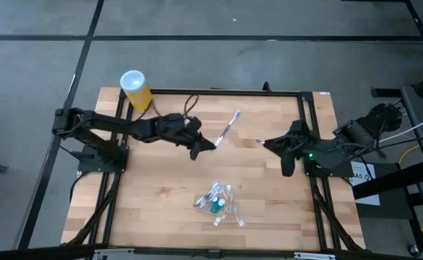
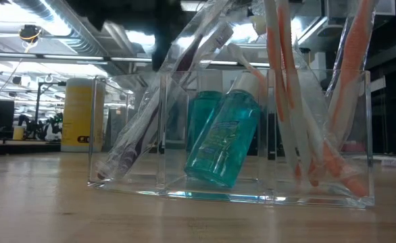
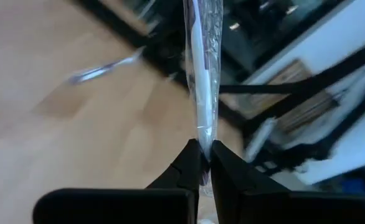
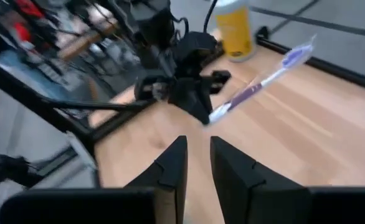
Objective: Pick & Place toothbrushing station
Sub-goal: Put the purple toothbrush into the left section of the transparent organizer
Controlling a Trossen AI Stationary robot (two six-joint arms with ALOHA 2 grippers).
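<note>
- My left end effector (image 1: 210,142) is pinching one wrapped toothbrush (image 1: 227,128) by its very end, held off the bench (image 1: 161,195) over the far middle; the left wrist view shows the fingers (image 3: 189,165) pressed together on the wrapper tip only.
- Risk 1: grip is on thin film at the extreme end, so the brush may slide or pivot in the pinch w/ any quick wrist turn. Cause: long lever, tiny contact.
- Risk 2: the brush sticks out tilted past my fingers; if I come in low, the free purple end could snag the clear holder (image 2: 232,135) rim and tip it. The holder looks light.
- Holder sits on the near-middle bench, well apart from my held brush. Its compartments already carry brushes: purple-end ones (image 2: 140,138) in one, orange-end ones (image 2: 299,121) in another, teal tube (image 2: 226,138) between them. Crowded slots leave little room, so a jam is likely if I drop in at an angle.
- No more brushes seem to lie loose beside the holder (image 1: 229,209).
- My right end effector (image 1: 289,160) waits over the right side of the bench, fingers slightly spread, holding nothing. It's near my path; collision poss. if both move toward the middle.
- Yellow canister (image 1: 136,88) at the far left corner is out of the way.
</note>
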